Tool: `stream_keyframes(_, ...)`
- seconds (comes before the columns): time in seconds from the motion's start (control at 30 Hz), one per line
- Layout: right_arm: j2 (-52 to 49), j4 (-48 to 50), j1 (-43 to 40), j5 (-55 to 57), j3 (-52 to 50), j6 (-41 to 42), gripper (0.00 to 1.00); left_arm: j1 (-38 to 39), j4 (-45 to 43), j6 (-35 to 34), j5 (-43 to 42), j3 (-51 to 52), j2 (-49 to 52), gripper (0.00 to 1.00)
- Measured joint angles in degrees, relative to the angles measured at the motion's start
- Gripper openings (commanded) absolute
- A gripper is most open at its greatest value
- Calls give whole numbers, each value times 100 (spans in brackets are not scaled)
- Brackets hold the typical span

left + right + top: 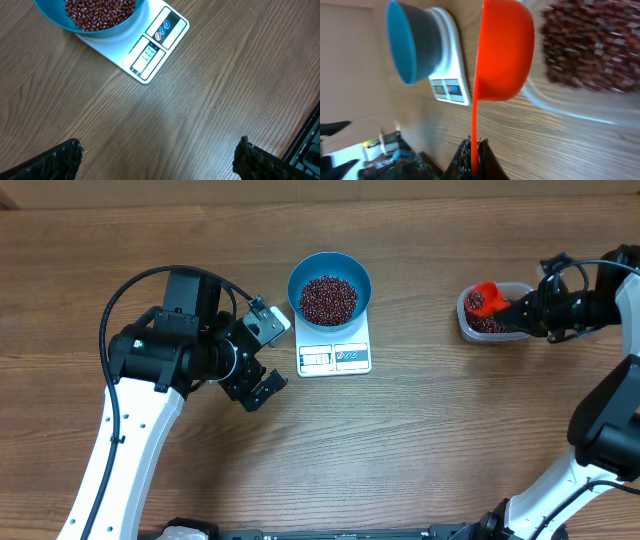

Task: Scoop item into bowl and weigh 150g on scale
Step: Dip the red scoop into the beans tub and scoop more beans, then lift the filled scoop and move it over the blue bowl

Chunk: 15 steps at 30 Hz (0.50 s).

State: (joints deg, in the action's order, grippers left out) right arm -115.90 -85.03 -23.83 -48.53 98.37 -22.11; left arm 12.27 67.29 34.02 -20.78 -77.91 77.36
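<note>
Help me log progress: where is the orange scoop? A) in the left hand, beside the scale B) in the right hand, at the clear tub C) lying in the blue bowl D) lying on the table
B: the right hand is shut on the handle of the orange scoop, whose cup is over the clear tub.

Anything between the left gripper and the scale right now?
Nothing. In the left wrist view, only bare table lies between the open left gripper and the scale. The overhead view shows the same clear stretch.
</note>
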Motion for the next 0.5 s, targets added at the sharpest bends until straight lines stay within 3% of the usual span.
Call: stream_keyframes(0.5,0,188,1731,-800,374,-7,4,0,-2,0,0,0,0,100)
